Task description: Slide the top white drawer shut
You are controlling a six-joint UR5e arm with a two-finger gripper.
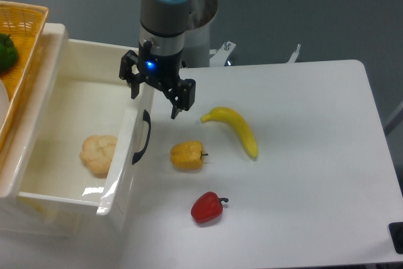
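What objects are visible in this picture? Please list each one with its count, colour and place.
top white drawer: one, cream-white, pulled open at left, black handle in front
cauliflower: one, pale, inside the drawer
yellow pepper: one, on the table beside the drawer front
banana: one, yellow, table centre
red pepper: one, nearer the table's front edge
basket: one, woven yellow, top left, holding something green
table: one, white
gripper: one, black, open, above the drawer front

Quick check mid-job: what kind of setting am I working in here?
Likely a lab tabletop test bench, not a real kitchen: a plain white table, toy-like banana and red pepper, and the top white drawer pulled open.
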